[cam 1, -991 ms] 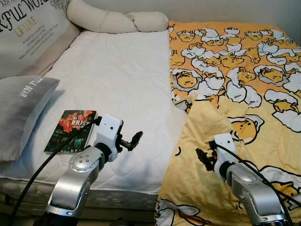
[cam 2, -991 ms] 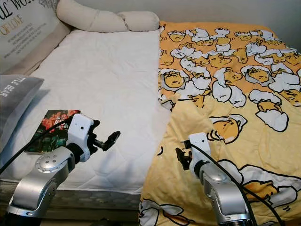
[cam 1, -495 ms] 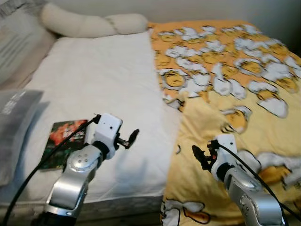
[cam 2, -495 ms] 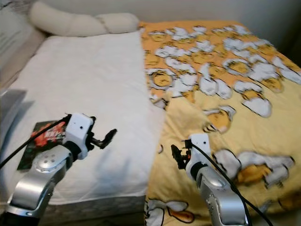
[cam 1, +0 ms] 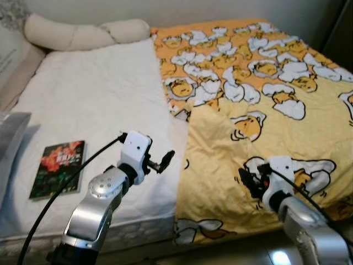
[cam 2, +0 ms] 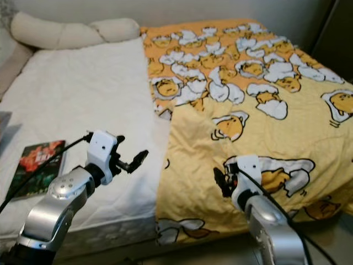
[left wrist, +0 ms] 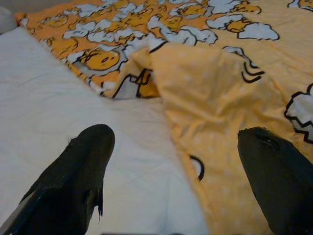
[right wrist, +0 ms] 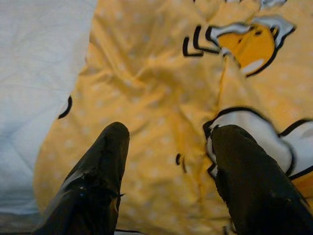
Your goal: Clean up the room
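A yellow blanket (cam 1: 265, 94) printed with cartoon eggs covers the right half of the bed; its edge (left wrist: 146, 73) is crumpled along the middle. The left half is bare white sheet (cam 1: 94, 94). A book with a red and dark cover (cam 1: 58, 168) lies flat near the bed's front left. My left gripper (cam 1: 165, 160) hovers open over the sheet just left of the blanket's edge, its black fingers (left wrist: 83, 161) wide apart. Over the blanket's front part my right gripper (cam 1: 248, 182) is open, with nothing between its fingers (right wrist: 102, 166).
A long cream bolster (cam 1: 83, 34) lies across the head of the bed. A grey pillow (cam 1: 8, 138) sits at the far left edge. The bed's front edge (cam 1: 143, 232) is right before me, with floor (cam 1: 259, 256) at the lower right and something dark (cam 1: 339, 33) at the upper right.
The camera has swung to the right, so the whole bed has slid left in the picture and the floor has come into view. Both arms have moved, fingers still apart.
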You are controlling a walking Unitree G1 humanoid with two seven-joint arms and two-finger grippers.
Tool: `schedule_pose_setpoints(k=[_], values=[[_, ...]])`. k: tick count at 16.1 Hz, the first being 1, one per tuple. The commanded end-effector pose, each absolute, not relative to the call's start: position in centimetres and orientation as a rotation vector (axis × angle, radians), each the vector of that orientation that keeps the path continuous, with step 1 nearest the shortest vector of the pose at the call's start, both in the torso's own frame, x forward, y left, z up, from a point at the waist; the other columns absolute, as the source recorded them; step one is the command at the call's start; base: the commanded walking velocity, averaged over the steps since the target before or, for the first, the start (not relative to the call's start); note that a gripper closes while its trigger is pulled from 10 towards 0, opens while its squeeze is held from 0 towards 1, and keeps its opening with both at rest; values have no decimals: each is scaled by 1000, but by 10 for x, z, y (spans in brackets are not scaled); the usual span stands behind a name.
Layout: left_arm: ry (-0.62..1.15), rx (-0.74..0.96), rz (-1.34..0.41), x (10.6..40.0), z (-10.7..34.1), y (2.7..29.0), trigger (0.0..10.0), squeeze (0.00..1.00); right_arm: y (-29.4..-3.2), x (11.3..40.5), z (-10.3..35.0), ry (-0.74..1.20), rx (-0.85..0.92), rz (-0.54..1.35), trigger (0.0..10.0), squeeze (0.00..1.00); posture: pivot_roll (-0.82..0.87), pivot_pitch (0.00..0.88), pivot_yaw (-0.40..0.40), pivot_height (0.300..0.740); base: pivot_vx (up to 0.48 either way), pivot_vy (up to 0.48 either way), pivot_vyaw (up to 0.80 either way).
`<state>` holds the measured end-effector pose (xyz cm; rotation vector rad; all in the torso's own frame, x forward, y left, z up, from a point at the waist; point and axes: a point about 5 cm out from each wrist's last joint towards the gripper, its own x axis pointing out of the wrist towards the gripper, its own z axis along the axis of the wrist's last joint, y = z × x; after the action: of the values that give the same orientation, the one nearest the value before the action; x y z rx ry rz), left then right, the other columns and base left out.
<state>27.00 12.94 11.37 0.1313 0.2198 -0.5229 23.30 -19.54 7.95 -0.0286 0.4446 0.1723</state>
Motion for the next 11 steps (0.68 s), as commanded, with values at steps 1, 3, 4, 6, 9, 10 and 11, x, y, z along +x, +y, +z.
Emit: schedule_pose_setpoints(k=[1,3,4,6,9,10,11], values=[[215,131,-513,273,115,135,10000,0,-196,234,86,414,-72,179,10000,0,-33,0,68,740,0,0,0],[204,119,-506,274,115,135,10000,0,-195,232,89,384,-114,201,10000,0,-44,0,70,740,0,0,0],[207,99,-483,275,114,136,10000,0,-191,230,89,379,-76,199,10000,0,-53,0,71,740,0,0,0],[210,99,-480,275,111,137,10000,0,-188,228,87,388,-47,207,10000,0,-54,0,70,740,0,0,0],[210,82,-471,274,109,141,10000,0,-185,225,86,385,-43,227,10000,0,-55,0,70,740,92,0,-760],[209,81,-472,274,109,142,10000,0,-185,224,86,381,-48,231,10000,0,-54,0,69,740,315,0,0],[209,81,-472,273,109,143,10000,0,-185,224,86,382,-47,233,10000,0,-52,0,68,740,319,0,0]])
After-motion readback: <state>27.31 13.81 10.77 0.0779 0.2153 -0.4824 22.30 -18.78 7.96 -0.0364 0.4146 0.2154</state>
